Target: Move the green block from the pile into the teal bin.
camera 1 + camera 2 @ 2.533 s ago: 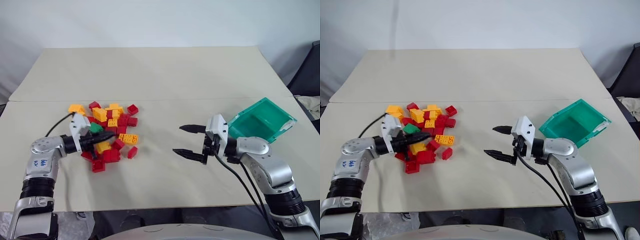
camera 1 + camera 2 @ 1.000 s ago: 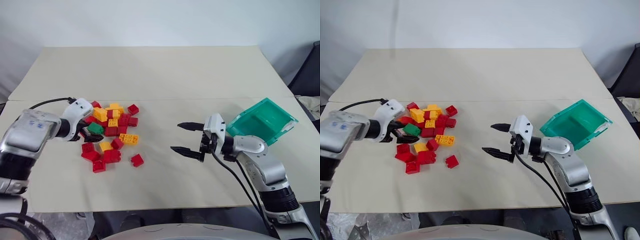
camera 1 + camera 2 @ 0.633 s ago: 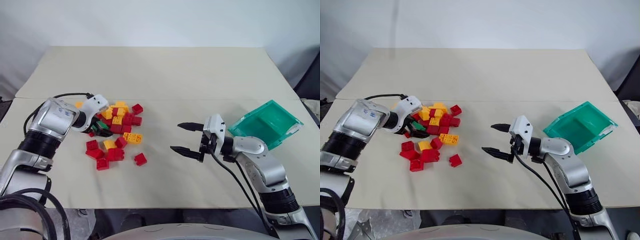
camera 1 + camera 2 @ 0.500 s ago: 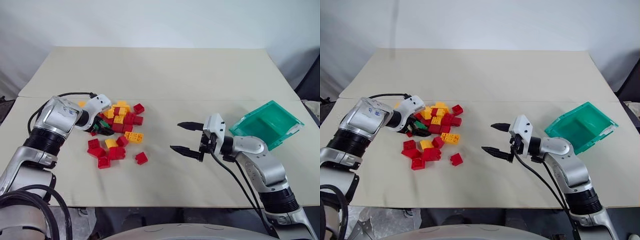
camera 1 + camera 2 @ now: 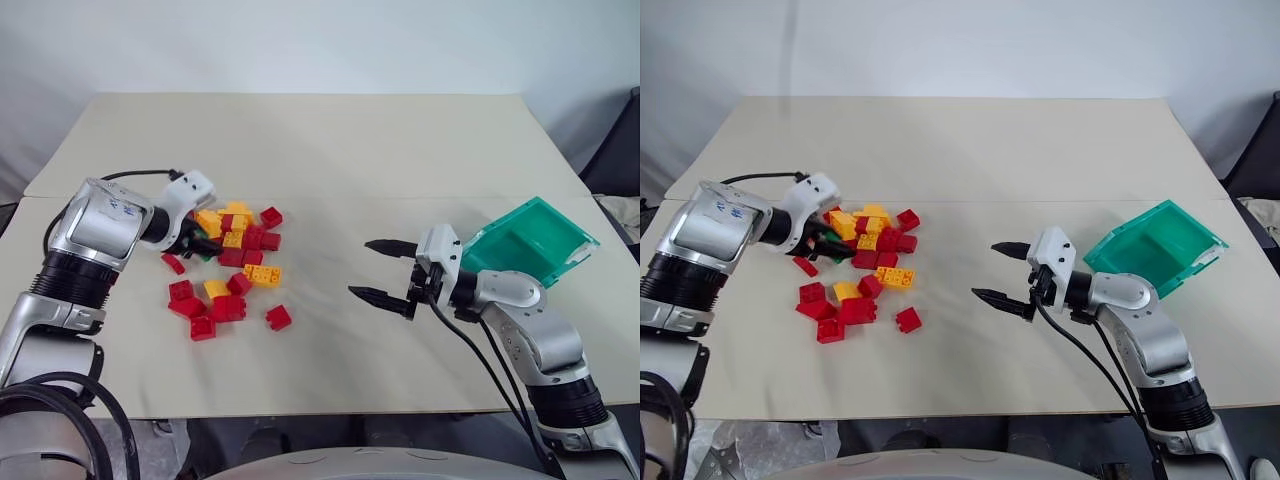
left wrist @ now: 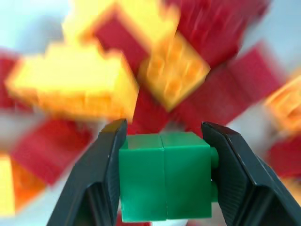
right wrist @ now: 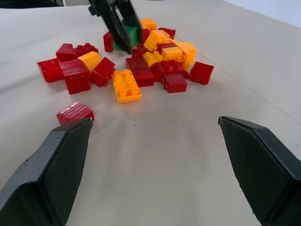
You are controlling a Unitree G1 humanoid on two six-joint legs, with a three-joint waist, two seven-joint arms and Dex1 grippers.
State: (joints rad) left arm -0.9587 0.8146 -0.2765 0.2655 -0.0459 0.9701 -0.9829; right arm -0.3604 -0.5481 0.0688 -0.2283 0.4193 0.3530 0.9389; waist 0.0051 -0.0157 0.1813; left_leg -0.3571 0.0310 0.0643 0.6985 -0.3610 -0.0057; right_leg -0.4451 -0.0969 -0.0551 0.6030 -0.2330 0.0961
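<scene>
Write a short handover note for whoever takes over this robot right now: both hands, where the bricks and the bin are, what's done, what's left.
Left hand: shut on the green block, right over the pile.
Right hand: open, empty, above the table between the pile and the teal bin.
Teal bin: at the table's right edge, tilted, nothing visible inside.
Done: green block gripped.
Left: carry it across to the bin, perhaps by passing it to the right hand, and drop it in.

Bare table (image 5: 330,190) lies open between the pile (image 5: 232,262) and the teal bin (image 5: 528,240), where the right gripper (image 5: 384,270) hovers.
</scene>
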